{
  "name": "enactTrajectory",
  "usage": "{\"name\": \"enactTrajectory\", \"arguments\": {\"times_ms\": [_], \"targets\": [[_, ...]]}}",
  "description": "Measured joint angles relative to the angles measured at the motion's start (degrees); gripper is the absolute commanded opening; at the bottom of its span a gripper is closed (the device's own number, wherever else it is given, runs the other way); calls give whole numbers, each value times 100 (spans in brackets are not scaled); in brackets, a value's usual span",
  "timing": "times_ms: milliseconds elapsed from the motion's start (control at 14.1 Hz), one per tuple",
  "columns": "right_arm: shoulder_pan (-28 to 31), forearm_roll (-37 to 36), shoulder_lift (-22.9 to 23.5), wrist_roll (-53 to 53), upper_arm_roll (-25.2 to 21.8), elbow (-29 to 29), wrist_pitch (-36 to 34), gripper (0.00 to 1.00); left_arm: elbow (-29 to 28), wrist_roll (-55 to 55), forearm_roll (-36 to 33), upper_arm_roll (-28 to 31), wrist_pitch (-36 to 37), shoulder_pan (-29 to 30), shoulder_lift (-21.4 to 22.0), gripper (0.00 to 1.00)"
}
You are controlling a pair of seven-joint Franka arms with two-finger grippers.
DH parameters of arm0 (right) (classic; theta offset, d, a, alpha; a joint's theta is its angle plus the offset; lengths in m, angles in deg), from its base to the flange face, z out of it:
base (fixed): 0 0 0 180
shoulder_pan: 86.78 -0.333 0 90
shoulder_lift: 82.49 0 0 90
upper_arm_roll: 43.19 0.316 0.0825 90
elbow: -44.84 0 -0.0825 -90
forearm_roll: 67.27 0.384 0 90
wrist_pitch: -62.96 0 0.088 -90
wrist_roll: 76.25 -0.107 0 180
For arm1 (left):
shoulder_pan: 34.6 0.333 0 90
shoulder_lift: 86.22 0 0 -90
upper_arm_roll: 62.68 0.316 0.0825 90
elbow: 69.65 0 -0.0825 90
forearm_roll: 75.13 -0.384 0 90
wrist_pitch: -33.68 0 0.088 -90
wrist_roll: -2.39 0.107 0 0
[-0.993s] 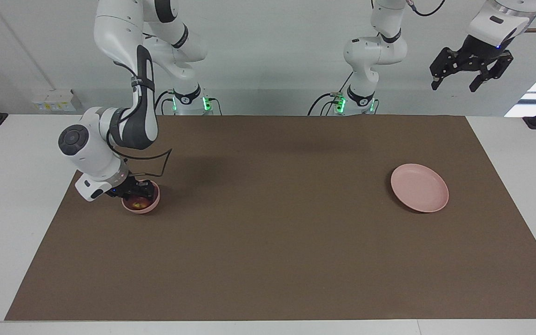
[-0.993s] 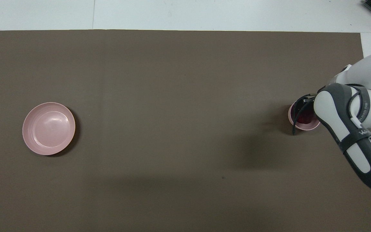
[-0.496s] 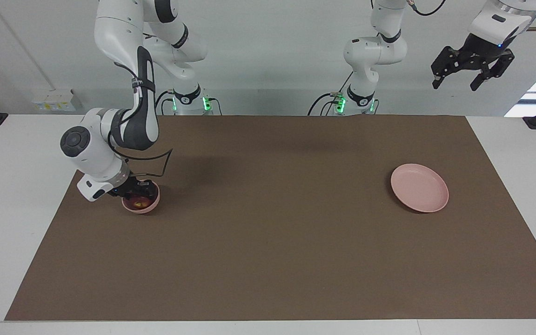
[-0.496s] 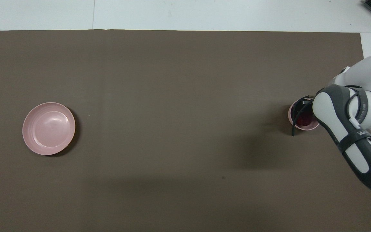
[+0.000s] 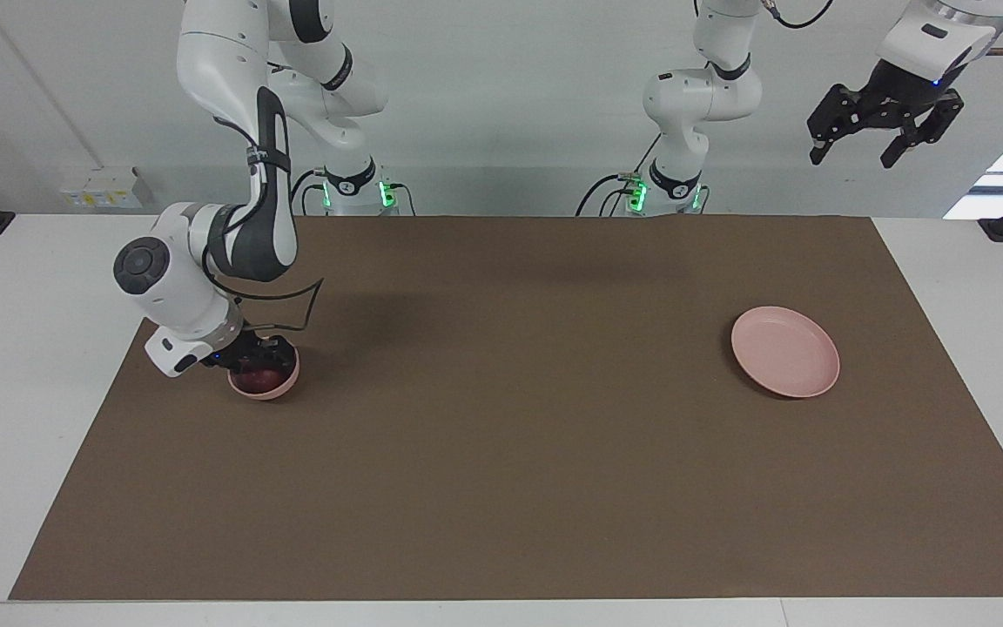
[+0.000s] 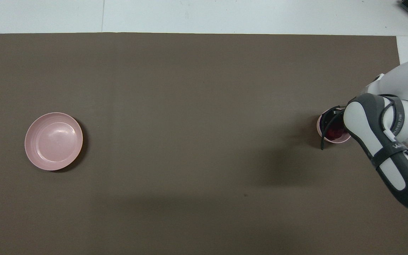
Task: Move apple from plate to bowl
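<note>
the apple (image 5: pixel 259 378) is seen inside the bowl (image 5: pixel 279 388), a small deep pink one that stands on the brown mat (image 5: pixel 501 453) toward the right arm's end of the table (image 5: pixel 23 287). only the dark red of the fruit is shown in the facing view. in the overhead view a part of it (image 6: pixel 333 132) is made out within the bowl's rim (image 6: pixel 319 124), the remainder being covered by the arm.

the right gripper (image 5: pixel 251 355) is lowered to the bowl's mouth, directly above the apple. whether its fingers are spread or pinching the fruit cannot be told, since they are lost against the dark shapes in the bowl and are hidden under the arm from above.

the plate (image 5: pixel 785 351) is laid flat on the mat toward the left arm's end of the table, well apart from the bowl, and nothing is carried on it.

the left gripper (image 5: pixel 857 152) is held high in the air, outside the mat's edge at the left arm's end of the table, where the arm waits. its fingers (image 5: pixel 816 155) are spread and nothing is held between them.
</note>
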Motion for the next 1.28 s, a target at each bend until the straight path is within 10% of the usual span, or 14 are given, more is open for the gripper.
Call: {"name": "enactTrajectory", "arguments": {"times_ms": [638,1277], "targets": [[-32,0,-547,-109,41,151,-178,100,0,0,0,2,1,0,0,100],[-319,-488,-1701,-788,42,1129,-2047,100,0,0,0,2,3,0,0,100]]}}
